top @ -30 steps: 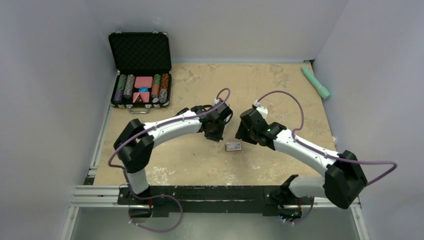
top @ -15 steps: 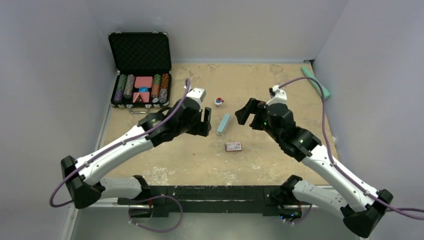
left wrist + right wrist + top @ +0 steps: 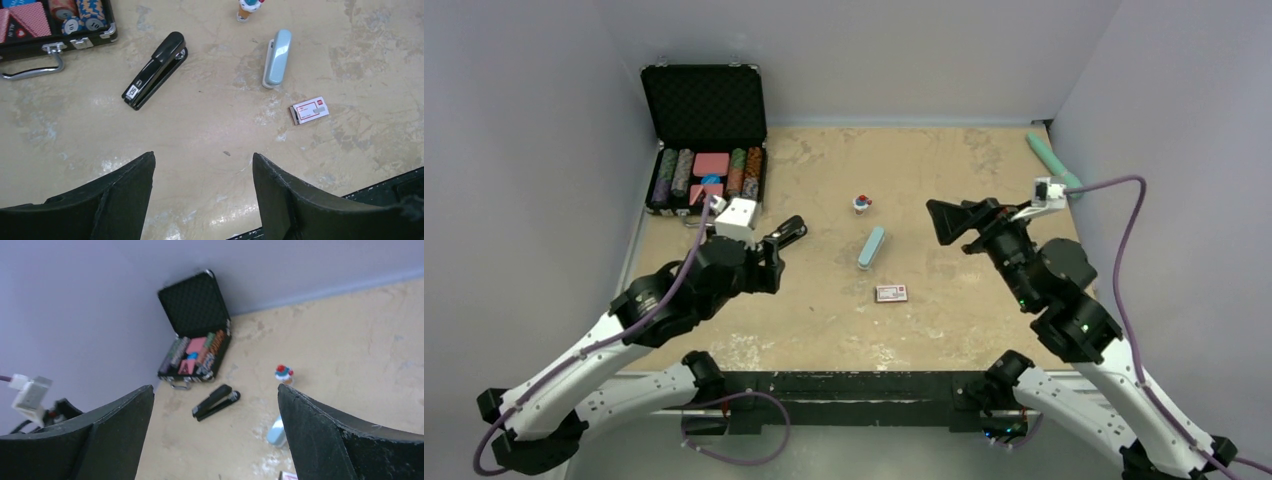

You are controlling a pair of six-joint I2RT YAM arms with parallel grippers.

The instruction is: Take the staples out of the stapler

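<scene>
The black stapler [image 3: 156, 70] lies on the table with its arm down, near the chip case. It is also in the top view [image 3: 791, 231] and the right wrist view [image 3: 216, 402]. My left gripper [image 3: 202, 155] is open and empty, held above the table short of the stapler, with its fingers [image 3: 769, 262] just near-left of it. My right gripper [image 3: 946, 222] hangs open and empty above the table's right half, pointing left towards the stapler [image 3: 215, 386]. A tiny grey sliver [image 3: 226, 153] lies on the table. It is too small to tell whether it is the staples.
An open black case [image 3: 706, 150] of poker chips stands at the back left. A pale blue oblong bar [image 3: 871, 248], a flat red and white pack [image 3: 891, 293] and a small red-topped figure [image 3: 861, 203] lie mid-table. A green bar [image 3: 1055, 165] lies by the right wall.
Both grippers have opened and both arms have drawn back from the table's middle, the left one to the left and the right one to the right. This has uncovered the stapler, the pale bar and the figure.
</scene>
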